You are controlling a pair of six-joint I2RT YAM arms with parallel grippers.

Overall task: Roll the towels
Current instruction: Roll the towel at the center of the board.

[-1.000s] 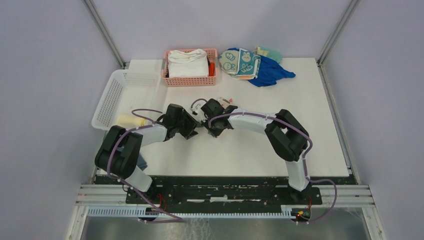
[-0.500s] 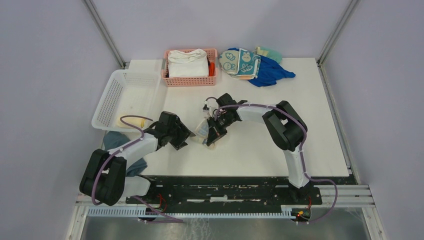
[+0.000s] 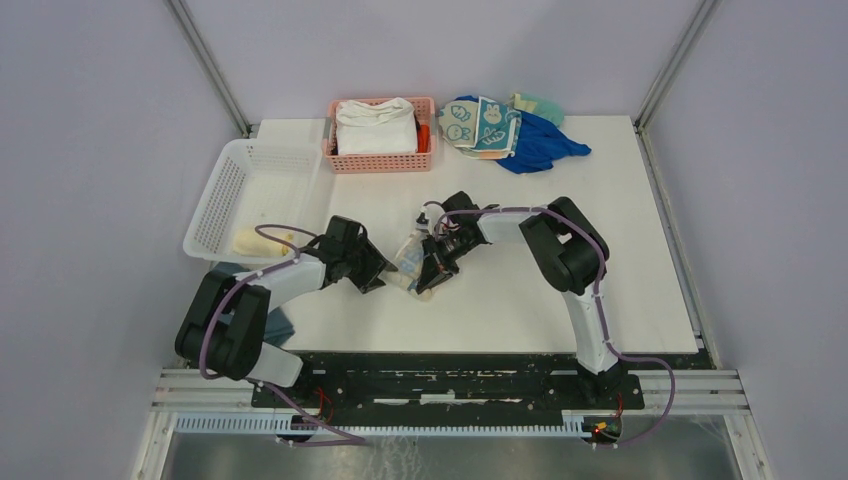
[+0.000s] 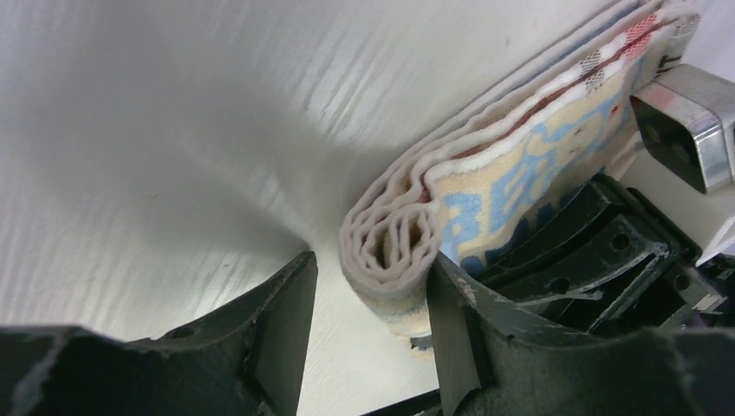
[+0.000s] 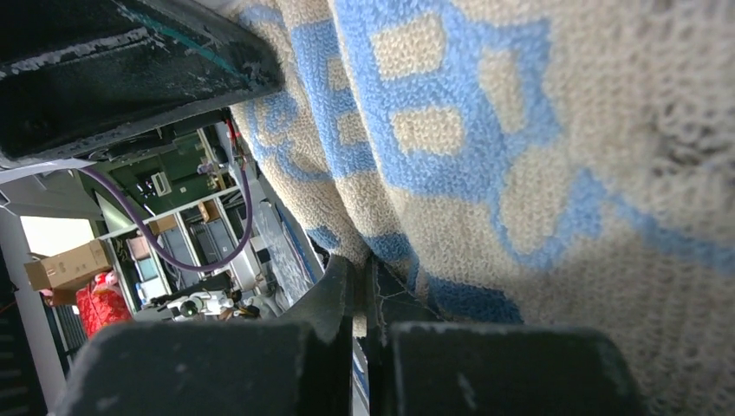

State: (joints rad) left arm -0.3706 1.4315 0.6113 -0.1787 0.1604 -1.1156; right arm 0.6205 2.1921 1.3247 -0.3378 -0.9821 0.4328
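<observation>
Two arms meet over the white table [image 3: 620, 260], some way nearer the arm bases than the pink basket [image 3: 381, 162], which holds a thick white folded cloth [image 3: 375, 128]. In the overhead view the beige towel [image 3: 409, 258] with blue lettering sits between them, nearer the bases than the basket's right half. The left gripper [image 3: 378, 278] points at it from the left and the right gripper [image 3: 428, 280] bears on it from the right. Just right of the pink basket lies a heap with a rabbit-face towel [image 3: 478, 122] on a blue cloth [image 3: 545, 145]. Left of the pink basket stands a white basket [image 3: 232, 185] with a yellow roll [image 3: 250, 241] at its near end.

From the left wrist, the beige towel [image 4: 520, 156] shows as a folded band of several layers, its end between the left gripper's fingers [image 4: 286, 295]. They stand spread: the left-hand one is clear of the cloth and the other is right beside it, though I cannot tell whether it touches.

From the right wrist, the lettered cloth [image 5: 520, 191] fills most of the frame. The right gripper's fingers [image 5: 334, 295] are pressed together on its lower edge, pinching it.
</observation>
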